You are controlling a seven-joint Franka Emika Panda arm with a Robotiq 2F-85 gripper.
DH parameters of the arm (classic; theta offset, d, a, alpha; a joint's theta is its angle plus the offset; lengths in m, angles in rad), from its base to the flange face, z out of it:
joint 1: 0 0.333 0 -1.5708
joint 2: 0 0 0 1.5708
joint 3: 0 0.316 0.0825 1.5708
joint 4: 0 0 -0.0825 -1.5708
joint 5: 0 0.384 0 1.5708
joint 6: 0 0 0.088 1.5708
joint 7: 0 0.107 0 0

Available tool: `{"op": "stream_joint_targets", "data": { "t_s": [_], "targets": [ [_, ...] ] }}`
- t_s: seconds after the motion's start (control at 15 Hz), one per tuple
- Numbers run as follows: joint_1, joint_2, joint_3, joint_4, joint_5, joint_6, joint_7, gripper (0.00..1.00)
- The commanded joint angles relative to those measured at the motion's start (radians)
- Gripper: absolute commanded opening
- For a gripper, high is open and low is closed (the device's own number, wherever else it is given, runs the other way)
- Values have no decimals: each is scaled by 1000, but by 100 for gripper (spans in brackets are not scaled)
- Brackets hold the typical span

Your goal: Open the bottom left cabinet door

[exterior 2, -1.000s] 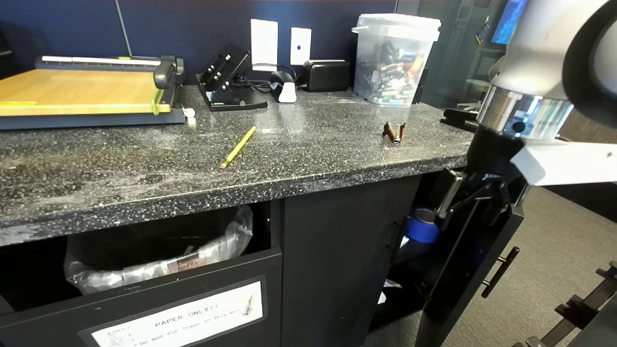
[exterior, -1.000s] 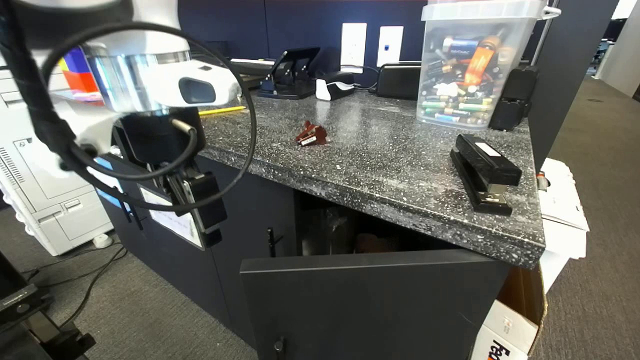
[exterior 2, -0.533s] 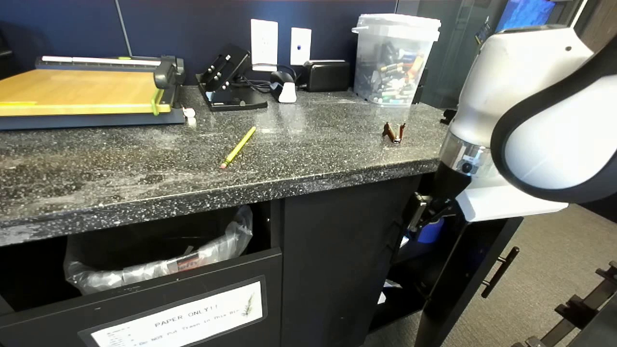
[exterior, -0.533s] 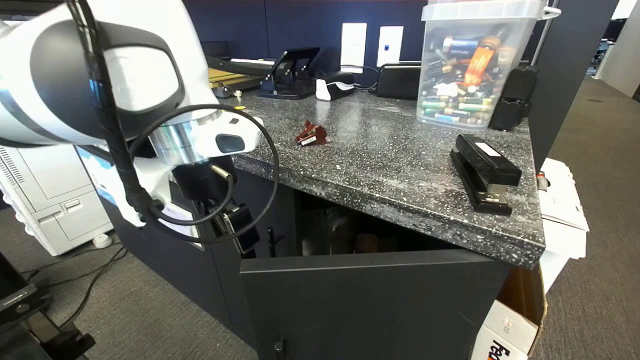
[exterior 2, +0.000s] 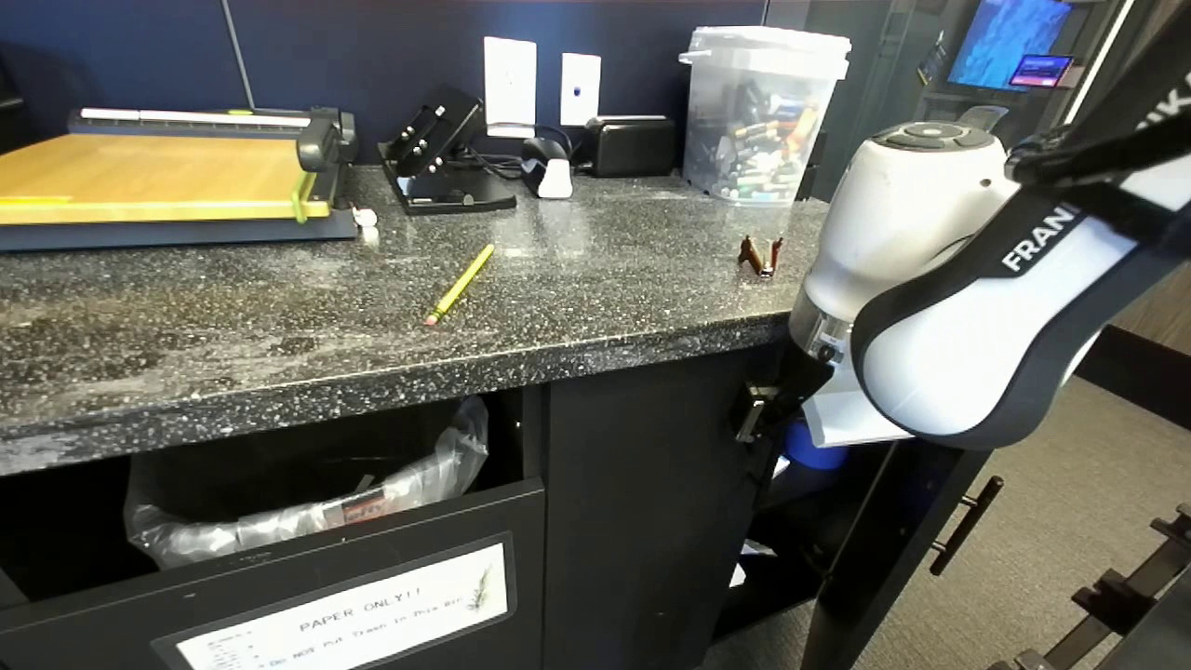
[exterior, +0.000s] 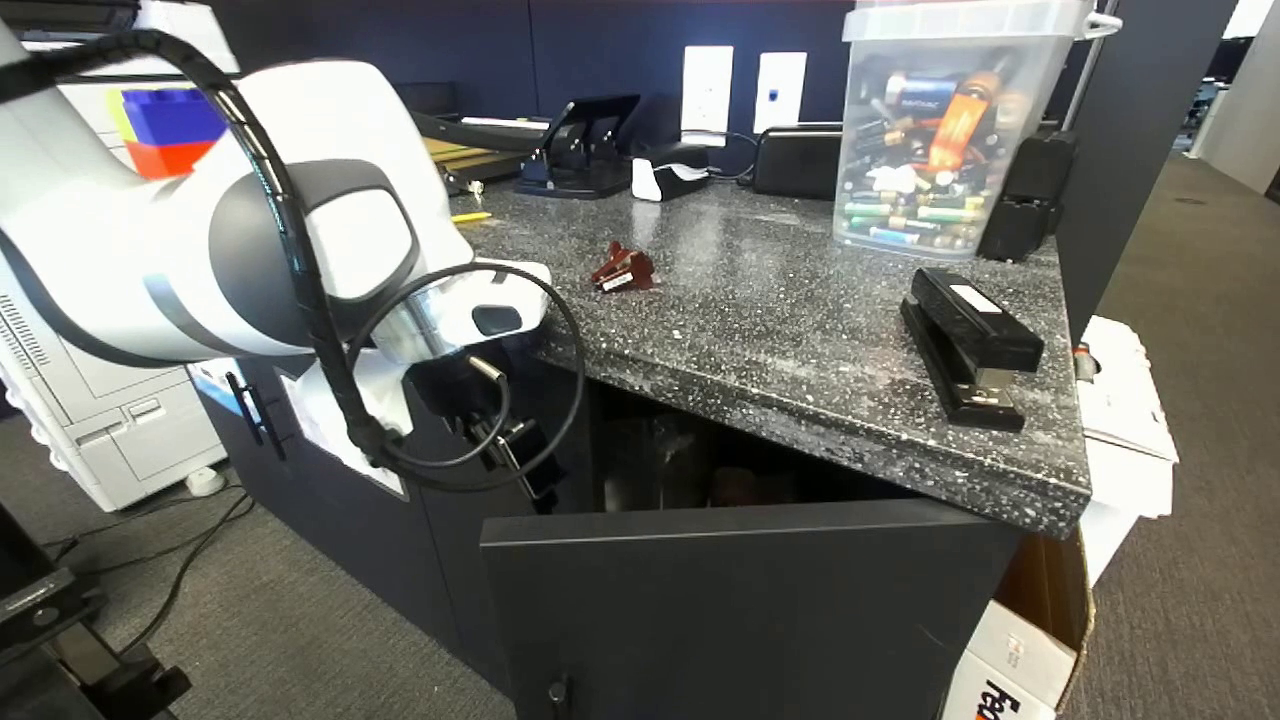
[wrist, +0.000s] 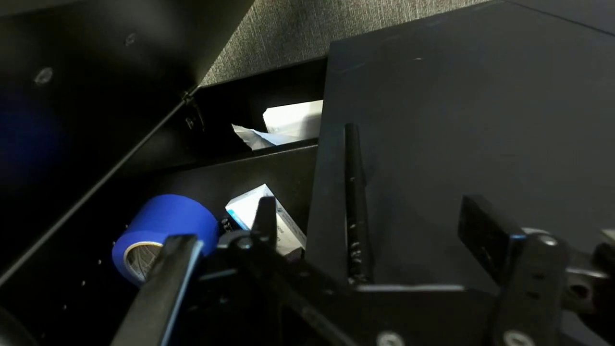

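Note:
The left cabinet door is a flat charcoal panel, closed, in both exterior views (exterior: 465,600) (exterior 2: 642,512) and at the right of the wrist view (wrist: 480,110). Its black bar handle (wrist: 354,202) runs along the door's edge beside the open compartment. My gripper (wrist: 370,211) is open, its fingers apart on either side of the handle's line in the wrist view. Whether they reach down around the bar cannot be told. In both exterior views the gripper (exterior: 530,480) (exterior 2: 756,414) is at the door's upper handle corner, below the countertop edge. The arm partly hides it.
The neighbouring door (exterior: 750,600) stands swung open, also in an exterior view (exterior 2: 893,530). Its compartment holds blue tape (wrist: 168,230) and a white box (wrist: 259,216). The speckled countertop (exterior: 760,330) overhangs. A paper bin drawer (exterior 2: 279,558) is partly open. A stapler (exterior: 970,340) lies on top.
The arm has moved across toward the closed door, and the gripper has come to its handle corner, below the countertop edge. Both doors look unmoved.

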Motion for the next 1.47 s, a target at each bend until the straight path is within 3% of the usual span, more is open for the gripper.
{"op": "stream_joint_targets", "data": {
  "t_s": [0.0,0.27,0.6,0.73,1.0,1.13,1.4],
  "targets": [
    [47,74,-48,75,54,40,13,65],
    [75,122,-79,113,97,78,12,35],
    [134,143,-123,82,141,133,7,2],
    [176,113,-142,12,143,156,-10,5],
    [217,-46,-97,-221,123,146,-117,3],
    [257,-114,-100,-311,140,165,-109,4],
    [250,-179,-70,-355,197,149,-46,4]
  ]
}}
